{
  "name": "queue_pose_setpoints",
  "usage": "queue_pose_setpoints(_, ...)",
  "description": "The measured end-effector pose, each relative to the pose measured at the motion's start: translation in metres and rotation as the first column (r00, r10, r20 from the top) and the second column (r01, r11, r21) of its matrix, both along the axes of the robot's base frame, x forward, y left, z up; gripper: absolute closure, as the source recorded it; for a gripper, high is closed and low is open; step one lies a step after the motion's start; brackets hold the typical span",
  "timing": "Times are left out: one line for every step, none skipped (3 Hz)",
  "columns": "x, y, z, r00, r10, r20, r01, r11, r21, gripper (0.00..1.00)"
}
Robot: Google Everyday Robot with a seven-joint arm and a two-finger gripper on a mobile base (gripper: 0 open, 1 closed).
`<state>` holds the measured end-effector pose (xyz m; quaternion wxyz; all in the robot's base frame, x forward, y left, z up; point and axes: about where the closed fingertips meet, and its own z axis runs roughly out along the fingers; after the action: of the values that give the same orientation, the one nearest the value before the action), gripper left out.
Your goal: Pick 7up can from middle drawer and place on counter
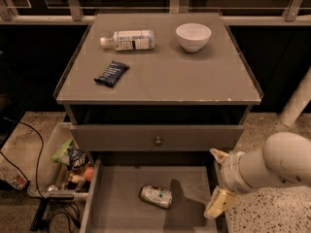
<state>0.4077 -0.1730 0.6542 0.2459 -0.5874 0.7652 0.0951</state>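
Note:
The 7up can [156,196] lies on its side on the floor of the open middle drawer [119,203], near the centre. My gripper [216,181] hangs over the drawer's right wall, to the right of the can and apart from it. Its two pale fingers [215,208] stand wide apart with nothing between them. The counter [165,79] is the grey cabinet top above the drawers.
On the counter lie a clear white-labelled bottle [128,40], a white bowl [193,36] and a dark snack packet [112,73]. A shut drawer front with a round knob [158,141] sits above the open drawer. A bin of snacks [68,166] stands on the floor at the left.

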Motion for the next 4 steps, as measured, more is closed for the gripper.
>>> queue_pose_setpoints(0.010,-0.003,-0.059,0.9983,-0.058,0.000,0.058,0.998,0.022,0.00)
queue_pose_setpoints(0.010,-0.003,-0.059,0.9983,-0.058,0.000,0.058,0.998,0.022,0.00)
queue_pose_setpoints(0.012,0.014,-0.082,0.9994,-0.034,0.003,0.034,0.997,0.069,0.00)
queue_pose_setpoints(0.026,0.039,-0.129,0.9999,-0.010,0.001,0.010,0.990,0.144,0.00)
